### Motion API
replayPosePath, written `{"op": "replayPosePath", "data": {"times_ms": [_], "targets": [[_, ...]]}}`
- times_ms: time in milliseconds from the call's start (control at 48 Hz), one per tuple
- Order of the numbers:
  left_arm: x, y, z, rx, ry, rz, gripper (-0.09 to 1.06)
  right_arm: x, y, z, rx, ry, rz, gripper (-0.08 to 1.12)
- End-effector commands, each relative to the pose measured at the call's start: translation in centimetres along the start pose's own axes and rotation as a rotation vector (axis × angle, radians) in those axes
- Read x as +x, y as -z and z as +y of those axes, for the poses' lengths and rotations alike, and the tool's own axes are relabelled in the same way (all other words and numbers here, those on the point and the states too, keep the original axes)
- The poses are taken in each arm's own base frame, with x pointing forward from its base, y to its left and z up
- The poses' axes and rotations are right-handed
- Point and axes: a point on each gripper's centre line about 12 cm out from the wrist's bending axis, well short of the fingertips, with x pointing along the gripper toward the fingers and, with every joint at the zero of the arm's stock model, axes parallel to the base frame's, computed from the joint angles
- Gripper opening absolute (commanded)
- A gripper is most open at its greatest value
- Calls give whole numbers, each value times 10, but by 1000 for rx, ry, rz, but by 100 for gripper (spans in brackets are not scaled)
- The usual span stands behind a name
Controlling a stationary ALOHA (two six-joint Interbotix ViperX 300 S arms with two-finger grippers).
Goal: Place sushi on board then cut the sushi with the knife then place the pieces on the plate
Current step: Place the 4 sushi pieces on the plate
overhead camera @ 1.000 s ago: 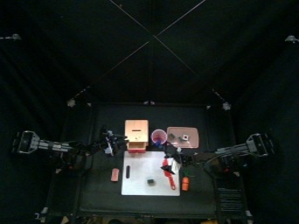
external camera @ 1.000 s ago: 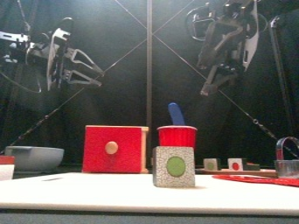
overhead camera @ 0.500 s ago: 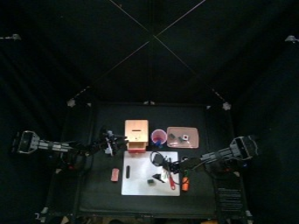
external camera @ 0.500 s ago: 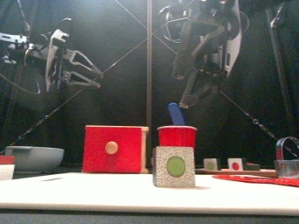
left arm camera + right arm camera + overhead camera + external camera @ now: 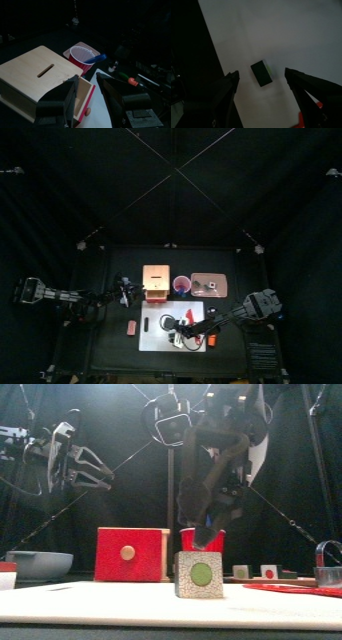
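The white cutting board [image 5: 150, 338] lies front-centre on the worktop. The right arm reaches over it, wrist pitched down. The right gripper [image 5: 262, 75] is released, jaws straddling the sushi roll [image 5: 260, 73] on the board. Likely step: grasping. Centre the jaws, descend straight, then close. The left gripper [image 5: 87, 79], released, rests beside the wooden box [image 5: 40, 75].

Black jointed arms [image 5: 221, 444], dark grey-backed fingers [image 5: 228, 90]

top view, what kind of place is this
Most likely a robot test booth set up as a toy kitchen: black curtains close in a small black table, two robot arms reach in from the sides, and a white cutting board holds a toy sushi piece.
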Motion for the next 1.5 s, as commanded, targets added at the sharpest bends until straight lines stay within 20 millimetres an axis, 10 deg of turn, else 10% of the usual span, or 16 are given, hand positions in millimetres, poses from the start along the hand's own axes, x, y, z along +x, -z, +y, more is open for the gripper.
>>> {"op": "replayPosePath", "data": {"times_ms": [21,583,958,1500], "targets": [[1,-3,-9,-4,30,-9,76,-7,-8,14,-3,-16,-11,100],[-2,2,-14,-23,42,9,76,13,-12,3,-24,51,12,94],[-5,7,-11,-16,39,26,76,16,-15,-3,-13,53,40,53],[-4,7,-8,-17,28,26,76,-49,-12,-69,42,290,100,46]]}}
